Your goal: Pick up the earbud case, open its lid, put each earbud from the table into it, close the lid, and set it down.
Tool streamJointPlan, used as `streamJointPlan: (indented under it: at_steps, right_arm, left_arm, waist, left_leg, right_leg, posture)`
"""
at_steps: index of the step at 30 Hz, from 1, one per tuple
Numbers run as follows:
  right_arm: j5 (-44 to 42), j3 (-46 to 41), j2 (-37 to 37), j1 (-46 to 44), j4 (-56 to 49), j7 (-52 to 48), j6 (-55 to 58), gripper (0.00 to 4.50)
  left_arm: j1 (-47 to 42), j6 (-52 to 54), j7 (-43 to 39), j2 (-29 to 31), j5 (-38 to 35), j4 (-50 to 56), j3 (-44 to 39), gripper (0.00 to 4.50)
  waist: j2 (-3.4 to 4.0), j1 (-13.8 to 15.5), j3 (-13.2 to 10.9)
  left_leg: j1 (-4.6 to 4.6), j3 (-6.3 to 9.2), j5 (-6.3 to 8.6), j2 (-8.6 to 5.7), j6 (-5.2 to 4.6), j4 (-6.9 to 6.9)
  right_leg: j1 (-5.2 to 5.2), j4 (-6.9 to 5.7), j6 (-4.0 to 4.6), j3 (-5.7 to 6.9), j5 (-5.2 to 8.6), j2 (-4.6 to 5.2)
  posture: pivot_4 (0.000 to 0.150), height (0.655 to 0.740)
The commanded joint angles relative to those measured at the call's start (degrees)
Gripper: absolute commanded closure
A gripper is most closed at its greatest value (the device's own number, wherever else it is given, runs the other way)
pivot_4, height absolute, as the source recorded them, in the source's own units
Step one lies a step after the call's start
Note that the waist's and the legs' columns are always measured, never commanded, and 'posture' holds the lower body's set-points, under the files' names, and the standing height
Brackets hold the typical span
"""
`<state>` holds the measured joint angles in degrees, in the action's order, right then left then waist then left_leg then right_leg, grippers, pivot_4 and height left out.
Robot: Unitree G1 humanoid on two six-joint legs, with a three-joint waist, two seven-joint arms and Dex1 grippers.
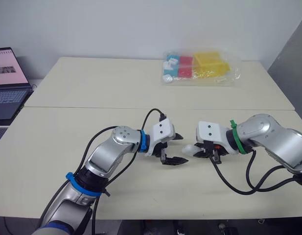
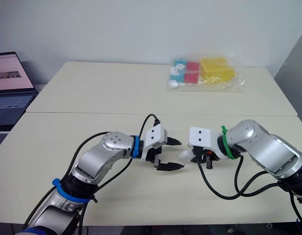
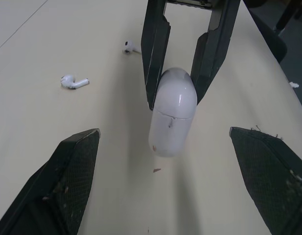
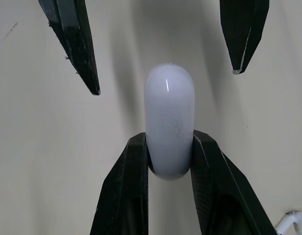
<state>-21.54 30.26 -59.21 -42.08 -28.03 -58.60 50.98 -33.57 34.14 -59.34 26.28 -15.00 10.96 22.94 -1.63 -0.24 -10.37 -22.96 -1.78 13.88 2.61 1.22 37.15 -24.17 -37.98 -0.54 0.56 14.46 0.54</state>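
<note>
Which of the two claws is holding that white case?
The right gripper: it is clamped on the earbud case, while the left gripper is spread open, apart from the case.

Left gripper (image 1: 183, 149) fingers spread wide, facing right gripper (image 4: 170, 144), whose fingers are clamped on earbud case (image 4: 169, 107)

Right gripper (image 2: 194, 156) clamps the white earbud case (image 2: 185, 154) over the table's (image 2: 92, 98) front half. Left gripper (image 2: 180, 154) faces it, fingers spread, tips just beside the case. Clear bag of coloured blocks (image 2: 204, 72) lies at the far right corner. Open laptop (image 2: 11, 81) stands beyond the left edge.
</note>
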Motion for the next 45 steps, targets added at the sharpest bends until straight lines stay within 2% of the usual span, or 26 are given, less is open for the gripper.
streamJointPlan:
  at_steps: [1, 13, 16, 24, 26, 36, 37, 38, 45]
  right_arm:
    - [0.6, -2.9, 0.4, 0.0, -2.1, -0.8, 0.4, 3.74]
    - [0.6, -4.7, 2.5, 0.6, -3.4, -0.7, 2.6, 3.74]
    - [0.6, -4.9, 2.6, 0.8, -3.7, -0.7, 2.7, 3.74]
    - [1.0, -5.2, 3.1, 0.8, -3.9, -0.4, 3.0, 3.74]
    - [0.8, -5.4, 3.3, 0.8, -4.0, -0.4, 3.4, 3.74]
    - [-0.3, -6.0, 1.7, 0.9, -5.2, -2.9, 4.2, 3.74]
    - [-0.1, -6.0, 1.1, 0.8, -5.2, -3.6, 3.8, 3.02]
    - [-0.5, -6.3, 0.3, 0.9, -5.5, -4.4, 3.9, 2.79]
    - [-0.5, -9.9, -4.9, 2.4, -5.7, -7.1, 4.0, 0.23]
  left_arm:
    - [-1.4, -0.8, 0.4, -0.9, 0.5, 0.3, 0.4, 0.08]
    - [-1.3, 1.4, -0.1, -1.3, 0.1, 0.9, 0.9, 0.08]
    - [-1.3, 1.6, 0.0, -1.5, 0.0, 1.0, 0.9, 0.67]
    - [-0.7, 2.5, -0.6, -1.3, -0.7, 2.3, 1.5, 3.23]
    - [-0.5, 2.7, -0.3, -1.4, -0.7, 2.7, 1.6, 3.68]
    - [-0.1, 1.6, -0.8, -1.0, -0.1, 2.7, 2.3, 3.68]
    - [0.1, 1.3, -1.0, -0.9, 0.0, 2.7, 2.5, 3.68]
    - [0.3, 0.9, -1.0, -0.9, 0.3, 2.6, 2.7, 3.68]
    - [1.1, -0.8, -0.8, -0.7, 0.6, 0.6, 1.8, 3.69]
  waist:
    - [0.00, 0.0, 0.0]
    - [0.00, 0.1, 0.0]
    - [0.00, 0.1, 0.0]
    - [0.00, 0.1, 0.0]
    - [0.00, 0.0, 0.0]
    - [0.00, 0.1, 0.0]
    - [0.00, 0.1, 0.0]
    - [0.00, 0.1, 0.0]
    - [0.00, 0.1, 0.0]
  left_leg:
    - [0.00, 0.01, 0.00, 0.00, 0.00, 0.01]
    - [0.00, 0.01, 0.00, 0.00, 0.00, 0.04]
    - [0.00, 0.02, 0.00, 0.00, 0.00, 0.05]
    - [0.01, 0.02, 0.00, 0.00, 0.00, 0.08]
    - [0.01, 0.03, 0.00, 0.01, 0.00, 0.08]
    - [0.00, 0.04, 0.00, 0.00, 0.00, 0.13]
    - [0.00, 0.04, 0.00, 0.00, 0.00, 0.13]
    - [0.00, 0.04, 0.00, 0.00, 0.00, 0.13]
    - [0.00, 0.06, 0.00, 0.00, 0.00, 0.19]
  right_leg:
    - [0.00, 0.00, 0.00, 0.01, 0.00, 0.00]
    - [0.01, -0.03, 0.01, 0.00, -0.01, 0.00]
    - [0.01, -0.04, 0.01, 0.01, -0.01, 0.00]
    - [0.01, -0.07, 0.03, 0.01, -0.01, -0.01]
    - [0.01, -0.07, 0.03, 0.01, -0.01, -0.01]
    - [0.03, -0.10, 0.03, 0.02, -0.02, -0.01]
    - [0.03, -0.11, 0.03, 0.02, -0.02, -0.01]
    - [0.03, -0.10, 0.03, 0.02, -0.02, -0.01]
    - [0.04, -0.13, 0.05, 0.04, -0.03, -0.01]
  posture:
    - [0.150, 0.7354]
    - [0.150, 0.7354]
    - [0.150, 0.7354]
    - [0.150, 0.7354]
    - [0.150, 0.7354]
    - [0.150, 0.7354]
    - [0.150, 0.7354]
    - [0.150, 0.7354]
    - [0.150, 0.7354]
